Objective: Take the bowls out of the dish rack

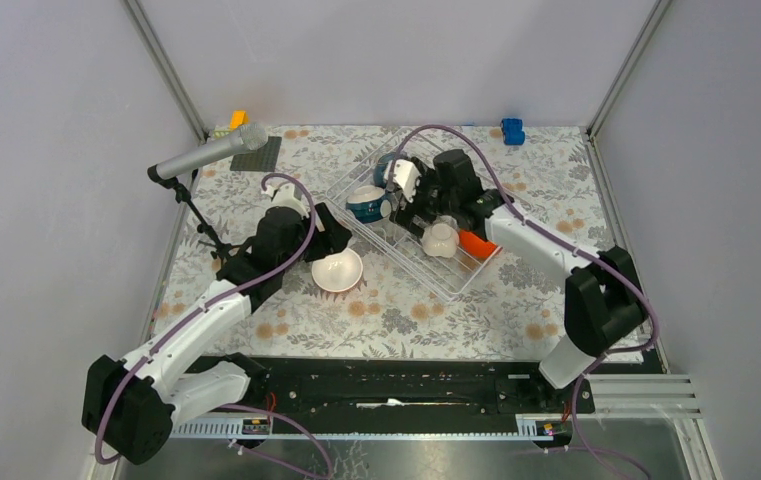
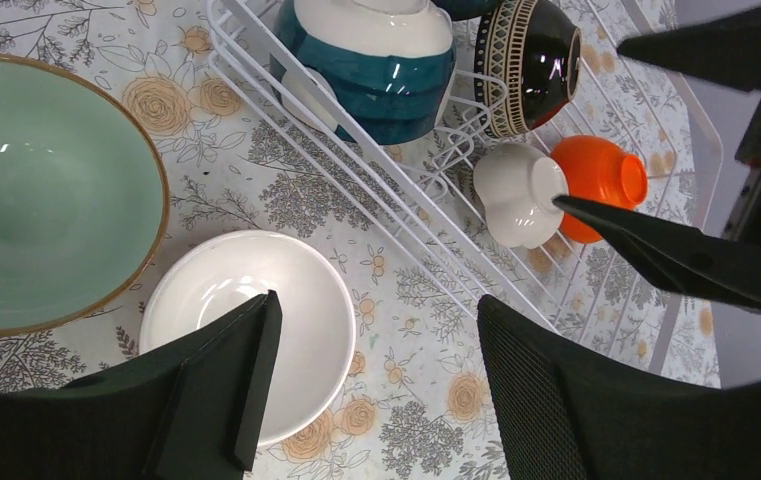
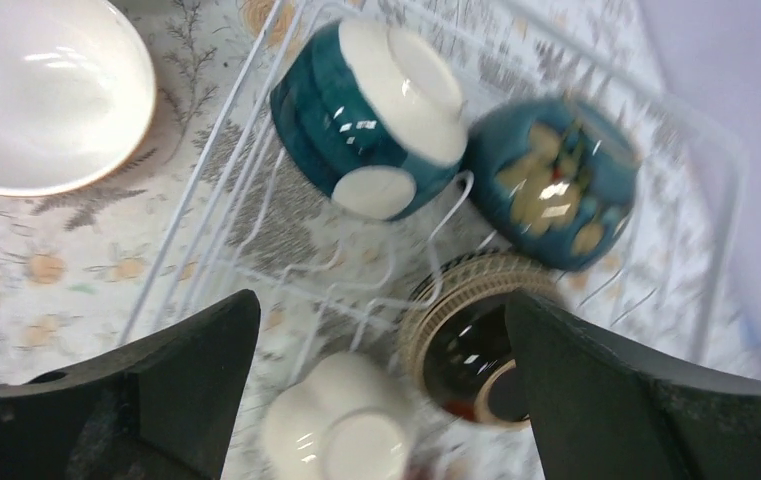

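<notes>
The dish rack (image 1: 461, 275) stands mid-table at an angle. In it lie a teal-and-white bowl (image 3: 376, 110), a dark blue patterned bowl (image 3: 551, 180), a dark brown bowl (image 3: 471, 340), a small white bowl (image 2: 518, 192) turned bottom up, and an orange bowl (image 2: 601, 180). My right gripper (image 3: 381, 310) hangs open over the rack, above the small white and brown bowls, holding nothing. My left gripper (image 2: 376, 310) is open beside the rack, one finger over a white bowl (image 2: 256, 320) resting on the table. A pale green bowl (image 2: 46, 190) sits next to it.
A microphone on a stand (image 1: 211, 155) leans over the table's left side. A dark grey plate (image 1: 256, 155) and a yellow block (image 1: 239, 118) lie at the back left. A blue toy block (image 1: 512, 130) sits at the back right.
</notes>
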Controlling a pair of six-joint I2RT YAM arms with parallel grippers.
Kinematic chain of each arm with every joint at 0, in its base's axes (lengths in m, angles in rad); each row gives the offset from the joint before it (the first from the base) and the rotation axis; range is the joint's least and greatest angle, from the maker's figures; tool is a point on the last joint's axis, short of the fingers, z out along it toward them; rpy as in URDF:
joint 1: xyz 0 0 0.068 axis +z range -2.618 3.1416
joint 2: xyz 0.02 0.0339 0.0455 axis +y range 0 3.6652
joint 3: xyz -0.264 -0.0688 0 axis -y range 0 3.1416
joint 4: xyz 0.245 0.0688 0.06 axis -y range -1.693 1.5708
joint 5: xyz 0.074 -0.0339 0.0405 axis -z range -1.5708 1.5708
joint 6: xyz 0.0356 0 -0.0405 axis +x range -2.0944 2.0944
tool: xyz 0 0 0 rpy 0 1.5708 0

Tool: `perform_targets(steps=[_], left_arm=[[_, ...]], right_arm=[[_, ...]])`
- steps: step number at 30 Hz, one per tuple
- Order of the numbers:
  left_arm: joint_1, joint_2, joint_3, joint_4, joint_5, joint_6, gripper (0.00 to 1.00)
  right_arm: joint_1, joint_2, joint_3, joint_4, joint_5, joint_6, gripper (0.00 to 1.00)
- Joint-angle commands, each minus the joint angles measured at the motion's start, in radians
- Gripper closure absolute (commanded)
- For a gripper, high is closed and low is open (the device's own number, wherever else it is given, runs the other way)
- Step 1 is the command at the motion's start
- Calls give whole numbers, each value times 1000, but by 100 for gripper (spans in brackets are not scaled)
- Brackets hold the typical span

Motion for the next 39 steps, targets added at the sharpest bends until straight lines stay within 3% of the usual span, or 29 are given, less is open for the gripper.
perform_targets(steps=[1, 5, 11, 27, 32, 39], left_arm=[[20, -13, 45, 22, 44, -10, 23], [35, -40, 34, 10, 47, 4, 22], [50, -63, 21, -2, 43, 10, 21], [66, -97, -12, -3, 29, 40, 20], [69, -103, -15, -3, 33, 42, 20], [72, -105, -17, -3, 31, 46, 20]], right_arm=[[5, 96, 146, -71, -94, -431, 0], [8, 165, 180, -87, -105, -616, 0], [15, 248, 258, -128, -140, -748, 0], [76, 431, 418, -214, -70, -830, 0], [83, 448, 414, -167, -51, -845, 6], [86, 398, 353, -95, -65, -885, 25]])
